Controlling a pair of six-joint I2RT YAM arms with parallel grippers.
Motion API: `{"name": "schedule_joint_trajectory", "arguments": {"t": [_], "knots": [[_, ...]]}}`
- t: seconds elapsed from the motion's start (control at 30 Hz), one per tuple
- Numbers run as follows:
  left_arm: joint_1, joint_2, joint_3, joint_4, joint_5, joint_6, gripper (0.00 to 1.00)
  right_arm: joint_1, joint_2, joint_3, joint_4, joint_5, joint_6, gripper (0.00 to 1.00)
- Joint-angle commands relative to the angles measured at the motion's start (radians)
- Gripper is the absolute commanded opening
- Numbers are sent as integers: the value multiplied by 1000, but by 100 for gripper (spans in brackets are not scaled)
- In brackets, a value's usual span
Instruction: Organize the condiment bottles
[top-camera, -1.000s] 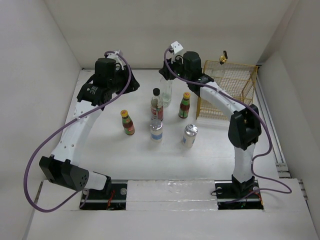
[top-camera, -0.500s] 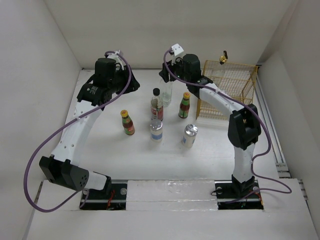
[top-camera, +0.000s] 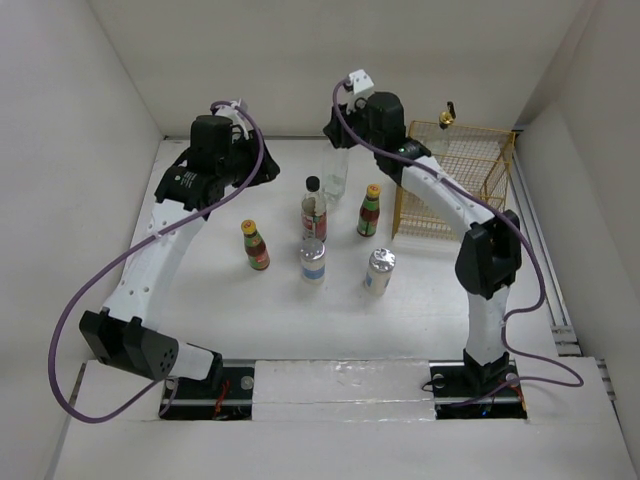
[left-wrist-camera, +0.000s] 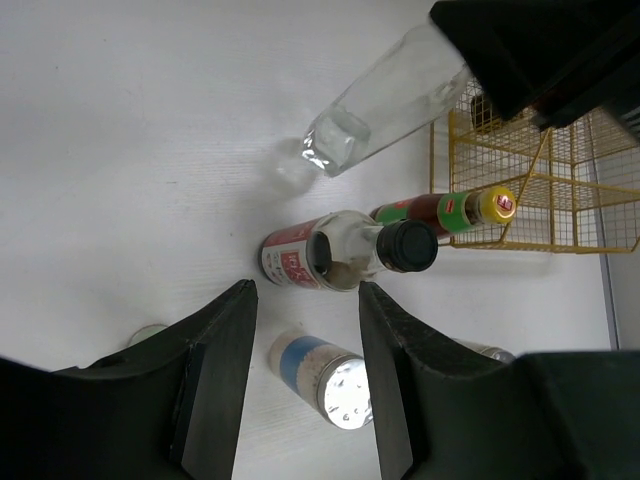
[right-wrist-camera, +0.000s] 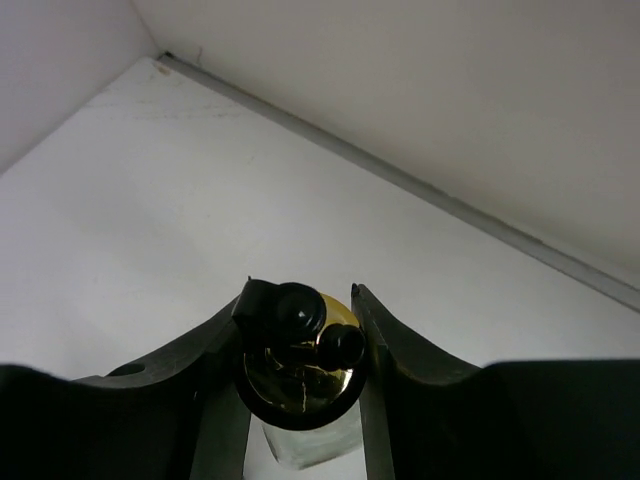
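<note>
Right wrist: pincer (right-wrist-camera: 300, 315) clamps glossy gold spout (right-wrist-camera: 300, 390), clear bottle (right-wrist-camera: 305, 447).

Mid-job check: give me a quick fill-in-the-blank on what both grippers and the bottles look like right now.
1. The right gripper is shut on the clear bottle with the ____ spout.
2. The left gripper has its jaws ____.
3. The black-capped bottle carries a ____ label.
4. The wire basket stands nearest the ____ gripper.
Missing words: gold; open; red; right.
</note>
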Motion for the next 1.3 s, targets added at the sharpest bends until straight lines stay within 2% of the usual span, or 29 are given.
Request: {"name": "schedule_joint_trajectory", "arguments": {"t": [0.0,0.23,0.4,0.53,0.67,0.8,1.0,1.27], "knots": [[0,-1,48,44,9,23,41,-17,-112,288,111,39,57,6],[0,8,57,54,47,23,41,-156,-183,491,47,120,158,6],[0,17,48,63,84,23,41,-299,-242,514,38,297,226,5],[0,17,23,72,119,14,39,-449,-272,534,16,336,272,5],[0,27,23,81,128,5,39,-535,-302,545,-31,359,281,5],[0,37,23,81,128,5,39,-600,-325,476,-42,359,281,5],[0,56,23,90,157,5,39,-663,-365,263,-42,347,271,4],[-22,65,39,110,214,14,41,-663,-316,230,-42,356,260,4]]}}
